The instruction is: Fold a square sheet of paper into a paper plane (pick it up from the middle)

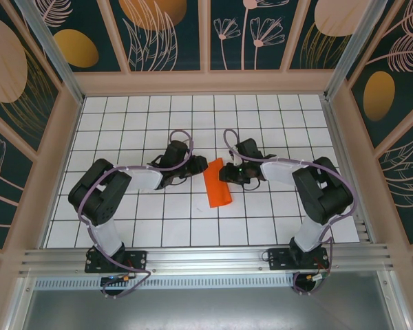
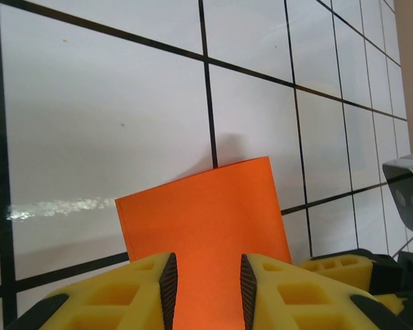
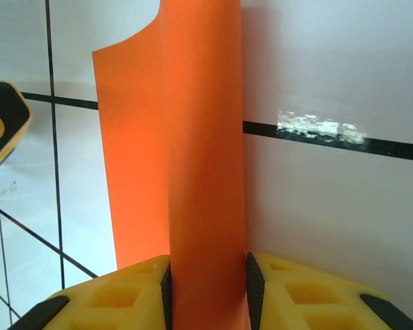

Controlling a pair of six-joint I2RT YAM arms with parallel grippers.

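Sheet (image 1: 217, 184) lies between jaws of left gripper (image 2: 208, 275), right gripper (image 3: 208, 282).

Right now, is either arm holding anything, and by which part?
Cannot be told. The orange paper sits between the left fingers and the right fingers, reached from opposite sides, but both pairs stand apart; no firm pinch shows.

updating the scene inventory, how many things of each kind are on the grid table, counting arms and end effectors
folded orange paper sheet: 1
robot arms, left arm and right arm: 2
yellow end effectors, left end effector and right end effector: 2
total: 5
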